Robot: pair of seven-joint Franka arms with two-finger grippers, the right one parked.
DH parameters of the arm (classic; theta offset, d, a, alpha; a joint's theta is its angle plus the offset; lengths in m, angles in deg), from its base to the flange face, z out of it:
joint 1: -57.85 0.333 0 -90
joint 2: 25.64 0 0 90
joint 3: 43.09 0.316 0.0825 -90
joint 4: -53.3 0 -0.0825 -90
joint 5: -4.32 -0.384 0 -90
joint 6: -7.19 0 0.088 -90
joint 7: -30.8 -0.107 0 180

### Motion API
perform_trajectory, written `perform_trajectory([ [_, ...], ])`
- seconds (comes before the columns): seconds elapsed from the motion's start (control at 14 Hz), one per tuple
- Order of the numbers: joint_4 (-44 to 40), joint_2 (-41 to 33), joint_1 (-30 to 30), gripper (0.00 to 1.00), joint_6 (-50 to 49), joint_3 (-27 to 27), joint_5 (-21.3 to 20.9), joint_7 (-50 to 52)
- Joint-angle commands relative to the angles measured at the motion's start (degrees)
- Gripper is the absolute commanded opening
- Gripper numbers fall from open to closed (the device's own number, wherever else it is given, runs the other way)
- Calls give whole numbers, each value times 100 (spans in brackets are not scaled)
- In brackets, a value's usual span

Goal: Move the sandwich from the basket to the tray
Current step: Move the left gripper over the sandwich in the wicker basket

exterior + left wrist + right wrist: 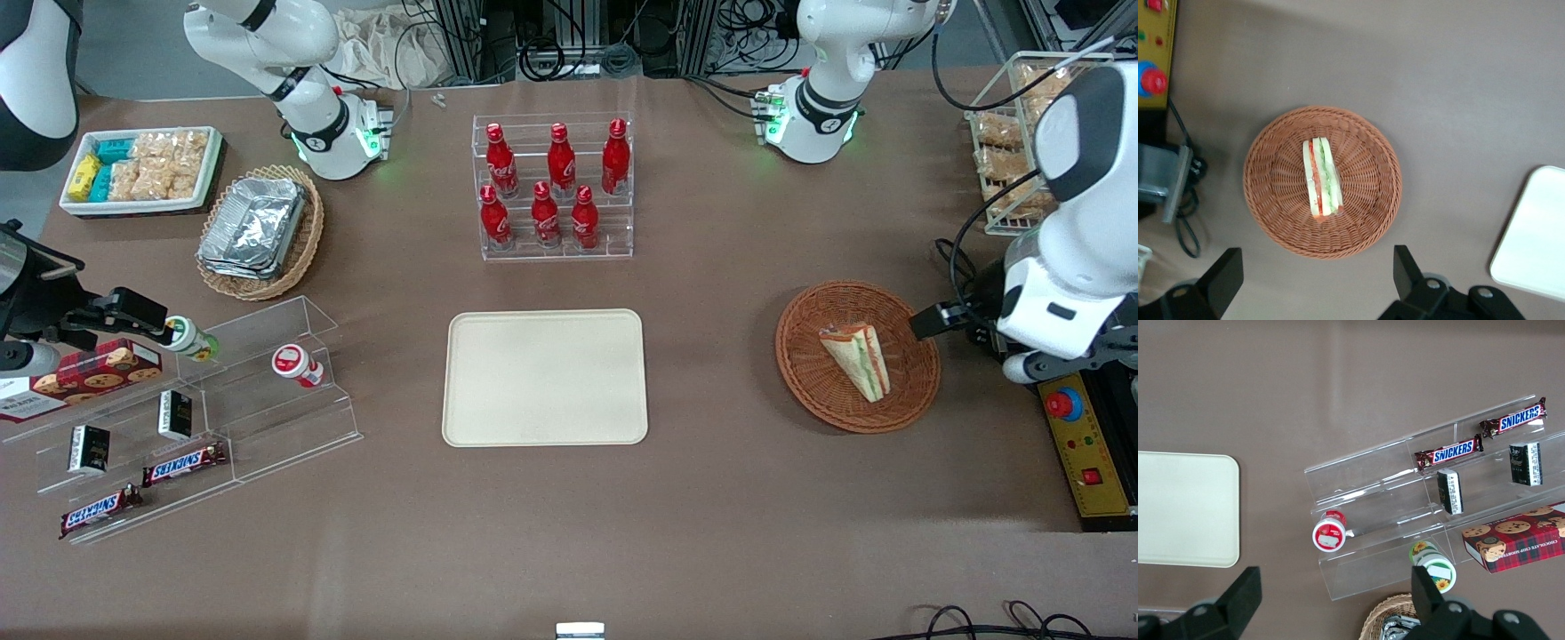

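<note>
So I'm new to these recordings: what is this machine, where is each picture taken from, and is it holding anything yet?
These are two robot arms at a brown table. One picture looks at them from the front; the other two come from cameras on each arm's wrist, looking down past its fingers. The working arm's gripper hangs above the table beside the round reddish-brown basket, jaws open and holding nothing. The sandwich, a triangular wedge, lies in that basket. The cream tray lies bare mid-table. Also there: a rack of red bottles, clear shelves with Snickers bars and a cookie box, a tan basket of foil trays, and a white bin of snacks.
</note>
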Motion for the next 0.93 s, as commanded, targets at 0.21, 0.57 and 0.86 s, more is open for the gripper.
perform_trajectory([
  [0.21,2111,-479,166,100,1770,-7,-16,1087],
  [0.57,3070,-444,166,100,2677,125,-25,1511],
  [0.86,3414,-260,166,100,3197,160,-25,1449],
])
